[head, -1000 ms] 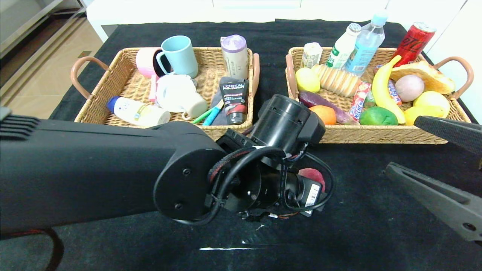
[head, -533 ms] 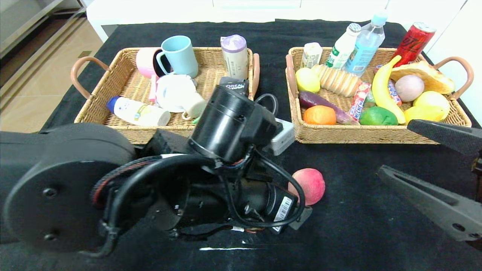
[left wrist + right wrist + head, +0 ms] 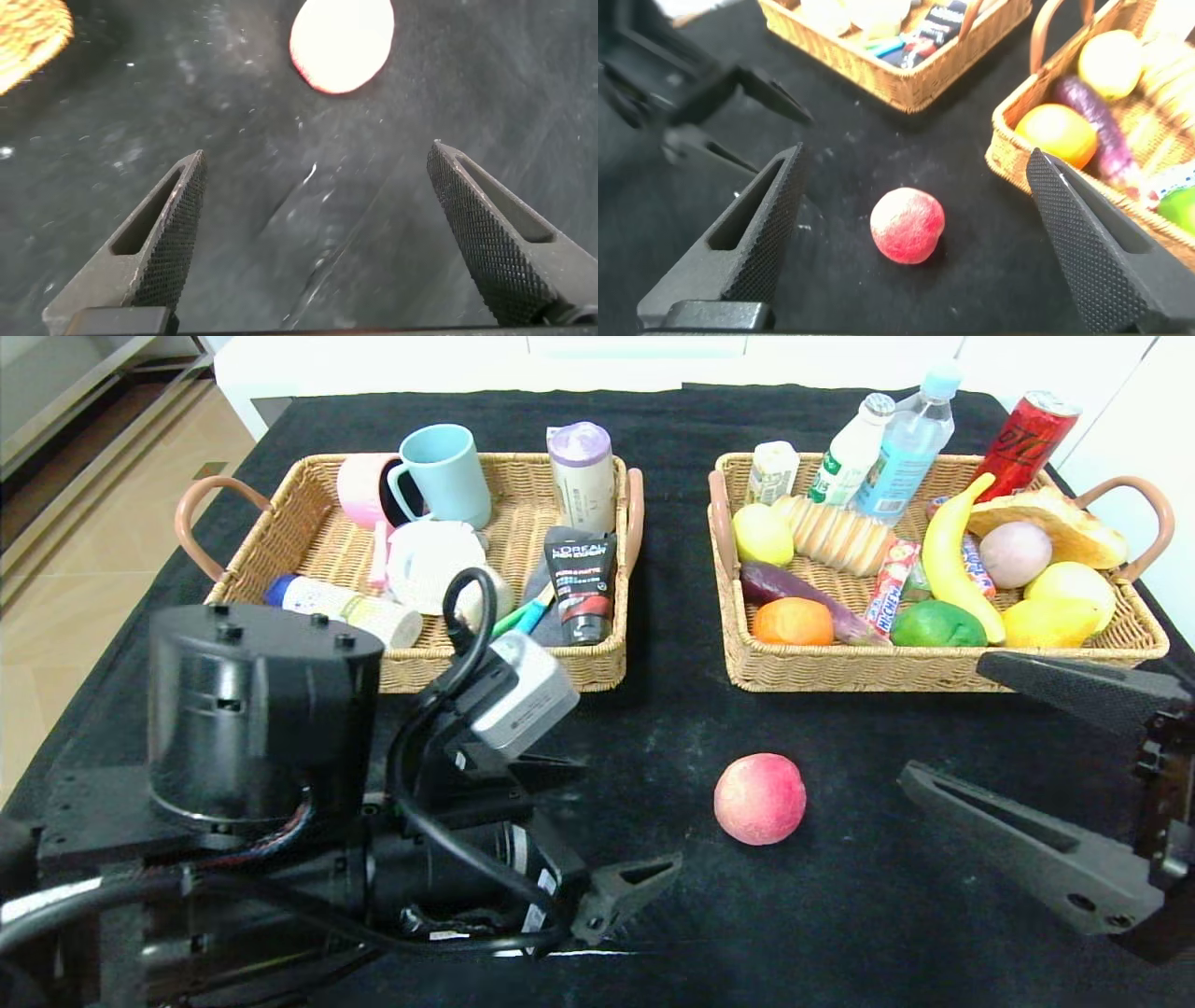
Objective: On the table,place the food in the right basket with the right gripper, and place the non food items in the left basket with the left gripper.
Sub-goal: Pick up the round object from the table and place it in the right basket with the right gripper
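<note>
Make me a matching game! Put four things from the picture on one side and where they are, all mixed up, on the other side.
Things:
1. peach
2. orange
3. blue mug
4. left tool

Places:
A. in the left basket
B. on the bare table, between both tools
C. low over the table, near the left basket's front
D. in the right basket

Pairs: 1-B, 2-D, 3-A, 4-C
</note>
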`<state>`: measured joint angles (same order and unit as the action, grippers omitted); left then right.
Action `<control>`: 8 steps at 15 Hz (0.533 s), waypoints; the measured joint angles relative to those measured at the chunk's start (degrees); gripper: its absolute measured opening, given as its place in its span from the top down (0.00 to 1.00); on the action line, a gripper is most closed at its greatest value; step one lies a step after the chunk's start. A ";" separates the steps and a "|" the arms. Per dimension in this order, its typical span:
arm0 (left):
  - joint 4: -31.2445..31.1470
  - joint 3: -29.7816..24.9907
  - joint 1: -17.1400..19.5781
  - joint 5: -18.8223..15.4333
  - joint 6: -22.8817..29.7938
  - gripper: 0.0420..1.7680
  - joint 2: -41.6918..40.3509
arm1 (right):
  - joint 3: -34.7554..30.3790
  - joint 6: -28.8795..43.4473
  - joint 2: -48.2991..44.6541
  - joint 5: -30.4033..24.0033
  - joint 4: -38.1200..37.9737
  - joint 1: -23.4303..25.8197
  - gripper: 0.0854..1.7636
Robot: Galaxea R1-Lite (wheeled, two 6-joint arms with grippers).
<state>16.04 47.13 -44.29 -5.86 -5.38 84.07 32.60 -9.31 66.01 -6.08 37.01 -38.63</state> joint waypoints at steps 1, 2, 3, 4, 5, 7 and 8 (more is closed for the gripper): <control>3.33 -3.33 1.33 -1.84 -1.07 0.04 -1.29 | -0.10 -0.02 0.49 0.07 -0.02 0.00 0.03; 6.61 -6.39 2.73 -3.50 -1.93 0.04 -2.27 | -0.11 0.00 0.88 0.60 -0.05 0.00 0.03; 9.92 -9.23 4.24 -5.10 -2.45 0.04 -3.04 | -0.11 -0.07 1.16 1.66 -0.05 -0.04 0.03; 13.08 -12.13 5.86 -6.64 -2.83 0.04 -3.61 | -0.07 -0.09 1.46 2.67 -0.07 -0.34 0.03; 16.34 -14.60 7.41 -7.52 -3.11 0.04 -4.00 | 0.12 -0.09 1.82 4.13 -0.05 -0.76 0.03; 22.80 -18.86 9.95 -8.85 -3.46 0.04 -4.50 | 0.37 -0.07 2.47 5.88 -0.05 -2.10 0.03; 25.03 -20.68 10.93 -9.12 -3.52 0.04 -4.61 | 0.44 -0.02 2.91 7.23 -0.07 -2.79 0.03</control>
<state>41.07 26.45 -33.35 -14.98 -8.90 79.46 33.04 -9.34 68.93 1.15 36.94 -41.42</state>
